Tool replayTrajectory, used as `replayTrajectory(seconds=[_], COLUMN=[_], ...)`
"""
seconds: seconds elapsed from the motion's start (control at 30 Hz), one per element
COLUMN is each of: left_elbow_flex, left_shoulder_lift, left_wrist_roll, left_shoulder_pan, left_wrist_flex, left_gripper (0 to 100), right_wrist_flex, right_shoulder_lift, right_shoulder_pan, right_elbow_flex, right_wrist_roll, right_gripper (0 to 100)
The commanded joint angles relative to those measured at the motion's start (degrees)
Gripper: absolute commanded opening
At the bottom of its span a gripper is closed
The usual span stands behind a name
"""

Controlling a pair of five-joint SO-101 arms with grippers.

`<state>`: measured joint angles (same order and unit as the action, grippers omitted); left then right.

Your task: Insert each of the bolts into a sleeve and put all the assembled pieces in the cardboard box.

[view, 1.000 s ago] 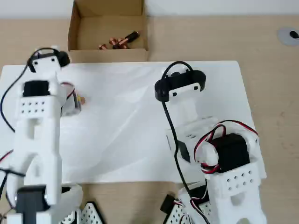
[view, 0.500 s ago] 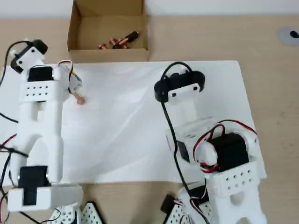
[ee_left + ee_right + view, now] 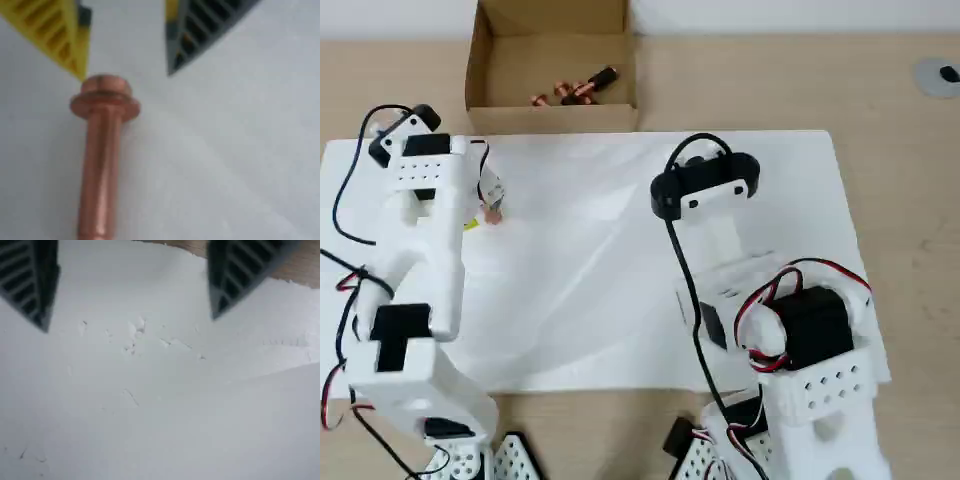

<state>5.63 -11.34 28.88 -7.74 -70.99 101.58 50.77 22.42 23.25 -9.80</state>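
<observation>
Bright, even light is seen all over; just faint, soft shadows are cast on the white sheet (image 3: 570, 270), mid-frame.

Sheet (image 3: 620, 270) on table (image 3: 740, 85). Box (image 3: 480, 70) stands on the table just behind the sheet's far edge, at 11 o'clock; assembled pieces (image 3: 575, 90) lie in it by the near wall. Bolt (image 3: 102, 160) lies on the sheet at 10 o'clock, its head touching one tip of the left gripper (image 3: 126, 74) above it. Right gripper (image 3: 130, 321) hangs over the sheet.
</observation>
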Motion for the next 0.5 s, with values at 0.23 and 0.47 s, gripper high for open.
replayTrajectory(seconds=[0.23, 0.47], left_elbow_flex=[-4.75, -6.07], left_shoulder_lift=[-7.6, -9.54], left_wrist_roll=[0.09, 0.0], left_shoulder_pan=[0.35, 0.35], left_wrist_flex=[0.88, 0.53], left_gripper=[12, 8], right_wrist_flex=[-0.35, -0.35], right_shoulder_lift=[0.84, 0.84], right_shoulder_pan=[0.48, 0.48], right_elbow_flex=[-0.4, -0.4], right_wrist_roll=[0.62, 0.62], right_gripper=[24.6, 24.6])
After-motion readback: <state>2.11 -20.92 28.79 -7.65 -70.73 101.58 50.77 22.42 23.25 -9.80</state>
